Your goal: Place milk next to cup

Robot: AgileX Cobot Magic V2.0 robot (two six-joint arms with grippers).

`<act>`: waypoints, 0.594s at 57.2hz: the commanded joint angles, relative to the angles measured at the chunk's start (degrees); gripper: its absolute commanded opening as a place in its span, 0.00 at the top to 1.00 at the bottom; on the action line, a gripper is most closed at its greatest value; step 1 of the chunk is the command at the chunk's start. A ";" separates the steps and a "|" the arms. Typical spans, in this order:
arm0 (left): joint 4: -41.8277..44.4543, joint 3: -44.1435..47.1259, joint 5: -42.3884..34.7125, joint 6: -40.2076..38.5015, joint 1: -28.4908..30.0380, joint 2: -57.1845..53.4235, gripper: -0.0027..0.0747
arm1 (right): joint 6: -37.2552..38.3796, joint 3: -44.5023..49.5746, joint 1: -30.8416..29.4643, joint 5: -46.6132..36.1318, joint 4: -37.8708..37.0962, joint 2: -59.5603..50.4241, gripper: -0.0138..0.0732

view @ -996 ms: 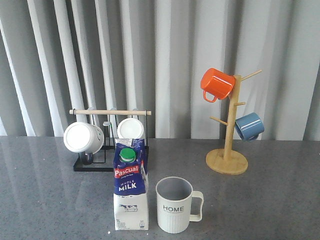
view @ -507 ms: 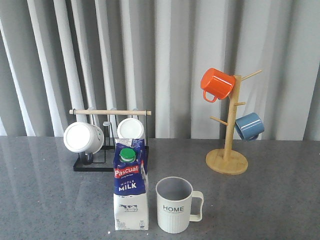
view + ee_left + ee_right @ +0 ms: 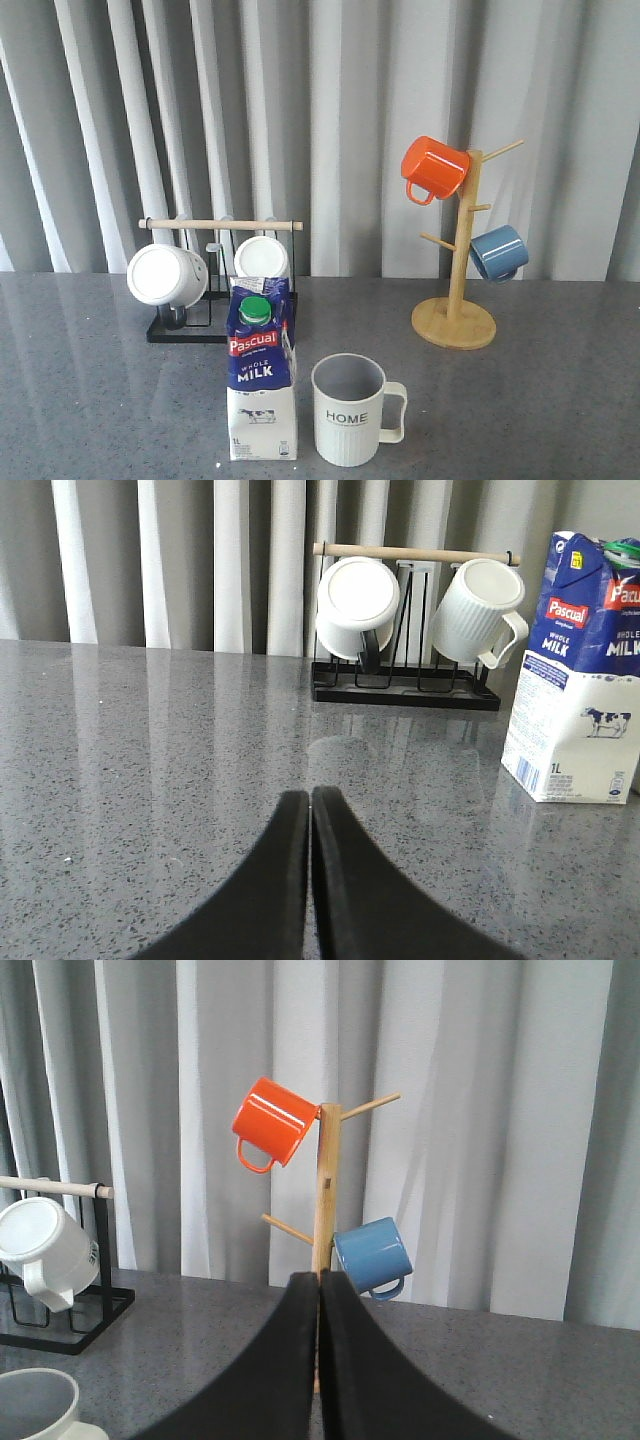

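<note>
Tall gable-top milk carton (image 3: 261, 378) stands upright just beside ribbed off-white HOME cup (image 3: 351, 409) on speckled grey counter (image 3: 530, 400); both claws pressed closed, empty.

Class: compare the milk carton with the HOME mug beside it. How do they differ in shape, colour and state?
The milk is taller, boxy and gable-topped; the cup is shorter, round and ribbed. The milk is blue and white with a green cap closing it; the cup is off-white and open-topped. Both stand upright, side by side, on the table.
</note>
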 commanded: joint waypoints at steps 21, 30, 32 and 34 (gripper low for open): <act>-0.51 -1.13 -4.01 -0.37 -0.07 -0.60 0.97 | -8.77 5.58 -0.45 3.68 2.12 -11.58 0.85; -0.51 -1.13 -4.01 -0.37 -0.07 -0.60 0.97 | -14.90 17.79 -0.34 3.40 12.66 -22.23 0.85; -0.51 -1.13 -4.01 -0.37 -0.07 -0.60 0.97 | -15.20 20.30 -0.35 3.40 13.62 -24.65 0.85; -0.51 -1.13 -4.01 -0.37 -0.07 -0.60 0.97 | -15.12 22.97 -0.35 3.46 13.77 -27.56 0.85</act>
